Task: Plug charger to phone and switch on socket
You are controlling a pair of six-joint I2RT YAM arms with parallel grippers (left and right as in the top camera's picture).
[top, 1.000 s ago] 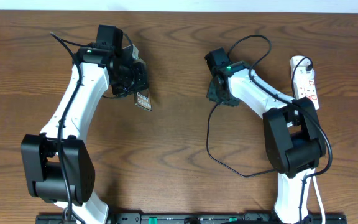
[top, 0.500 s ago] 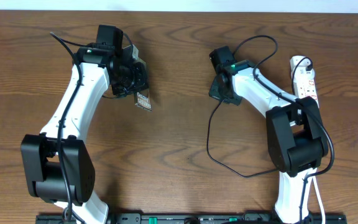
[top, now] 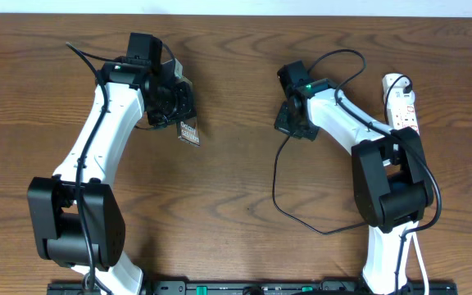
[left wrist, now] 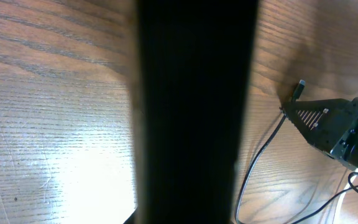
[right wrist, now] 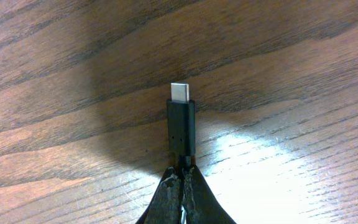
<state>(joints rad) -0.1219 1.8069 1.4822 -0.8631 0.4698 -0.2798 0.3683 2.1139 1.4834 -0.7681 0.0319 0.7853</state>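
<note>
Right gripper (right wrist: 182, 182) is pinched shut just behind the charger (right wrist: 181, 121) plug, its silver tip bare over the table (right wrist: 55, 74). The cord's limp and light — only that stiff plug body gives control. Across, the left gripper (top: 177, 111) clamps the glossy phone (top: 188, 131) — likely slippery, its lettering too small to read. Socket (top: 402, 105) sits far right.

Black charger (right wrist: 181, 121) unplugged, phone (top: 189, 133) tilted at left, white socket (top: 403, 105) far right

Brown wood-grain table (top: 236, 49) — white socket (top: 404, 106) at its right, black charger (top: 274, 187) looping nearby.
</note>
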